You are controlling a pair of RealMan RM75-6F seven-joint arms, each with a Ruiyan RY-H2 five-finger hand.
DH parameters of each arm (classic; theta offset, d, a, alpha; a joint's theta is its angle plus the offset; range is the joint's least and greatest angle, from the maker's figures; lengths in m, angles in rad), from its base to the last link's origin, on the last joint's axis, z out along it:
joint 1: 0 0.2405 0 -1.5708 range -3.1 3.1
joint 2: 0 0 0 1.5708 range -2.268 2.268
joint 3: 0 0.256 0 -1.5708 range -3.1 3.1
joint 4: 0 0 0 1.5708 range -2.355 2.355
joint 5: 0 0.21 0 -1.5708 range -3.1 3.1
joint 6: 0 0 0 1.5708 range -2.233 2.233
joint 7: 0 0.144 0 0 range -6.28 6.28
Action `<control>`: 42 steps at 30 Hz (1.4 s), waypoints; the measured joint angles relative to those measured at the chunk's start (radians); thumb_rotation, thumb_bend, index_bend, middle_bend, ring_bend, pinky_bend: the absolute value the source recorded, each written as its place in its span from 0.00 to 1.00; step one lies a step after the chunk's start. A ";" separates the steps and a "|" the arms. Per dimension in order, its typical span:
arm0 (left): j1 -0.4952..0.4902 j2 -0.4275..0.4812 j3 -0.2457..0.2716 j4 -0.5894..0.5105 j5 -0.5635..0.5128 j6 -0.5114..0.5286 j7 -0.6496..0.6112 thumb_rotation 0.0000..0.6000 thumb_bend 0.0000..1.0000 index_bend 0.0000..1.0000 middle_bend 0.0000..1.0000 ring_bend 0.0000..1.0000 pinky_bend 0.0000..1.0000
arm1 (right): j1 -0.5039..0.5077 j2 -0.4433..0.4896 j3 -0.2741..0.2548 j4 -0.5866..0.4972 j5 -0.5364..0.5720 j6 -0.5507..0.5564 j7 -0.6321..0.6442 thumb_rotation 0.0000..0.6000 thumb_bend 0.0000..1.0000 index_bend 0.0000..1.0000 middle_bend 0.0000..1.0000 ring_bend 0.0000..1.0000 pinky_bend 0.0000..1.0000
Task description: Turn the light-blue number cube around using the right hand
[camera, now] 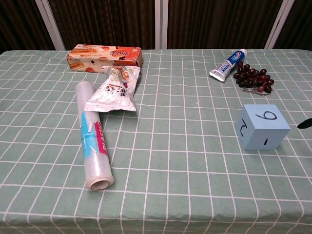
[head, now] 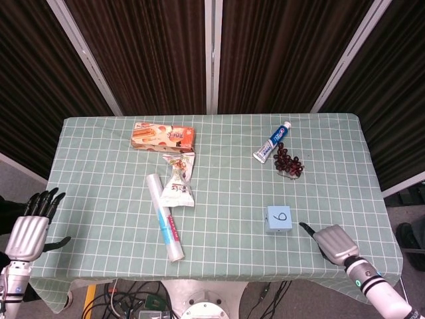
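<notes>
Head view shows the right hand [head: 335, 242] near the light-blue number cube [head: 279, 219], apart, holding nothing, fingers hard to read. Approach step; next it must push the cube around.

Quick count of what's on the table [head: 99, 133]: one light-blue number cube [head: 279, 219], with three marked faces showing from the chest cam. One toothpaste tube [head: 272, 142], one bunch of dark grapes [head: 289, 164] (can't count the individual grapes, too small). One orange snack box [head: 163, 137], one snack bag [head: 178, 181], one roll of cling film [head: 165, 226]. So that's six separate items on one checked cloth. Two robot hands in view, left hand [head: 28, 231] and right hand [head: 335, 242].
</notes>
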 measured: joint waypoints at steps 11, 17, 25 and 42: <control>0.004 -0.002 -0.001 0.015 -0.002 0.004 -0.016 1.00 0.00 0.08 0.00 0.00 0.00 | 0.084 0.010 -0.011 -0.062 0.047 -0.075 -0.019 1.00 1.00 0.05 0.90 0.80 0.76; 0.006 0.001 -0.002 0.017 -0.003 0.008 -0.019 1.00 0.00 0.08 0.00 0.00 0.00 | 0.132 0.007 -0.010 -0.090 0.066 -0.106 -0.022 1.00 1.00 0.06 0.90 0.80 0.76; 0.007 0.002 -0.002 0.021 -0.003 0.010 -0.027 1.00 0.00 0.08 0.00 0.00 0.00 | 0.204 -0.005 -0.007 -0.114 0.109 -0.152 -0.028 1.00 1.00 0.05 0.90 0.80 0.76; 0.012 0.008 -0.006 0.030 -0.006 0.017 -0.042 1.00 0.00 0.08 0.00 0.00 0.00 | 0.447 -0.014 -0.023 -0.170 0.346 -0.218 -0.143 1.00 1.00 0.06 0.93 0.82 0.76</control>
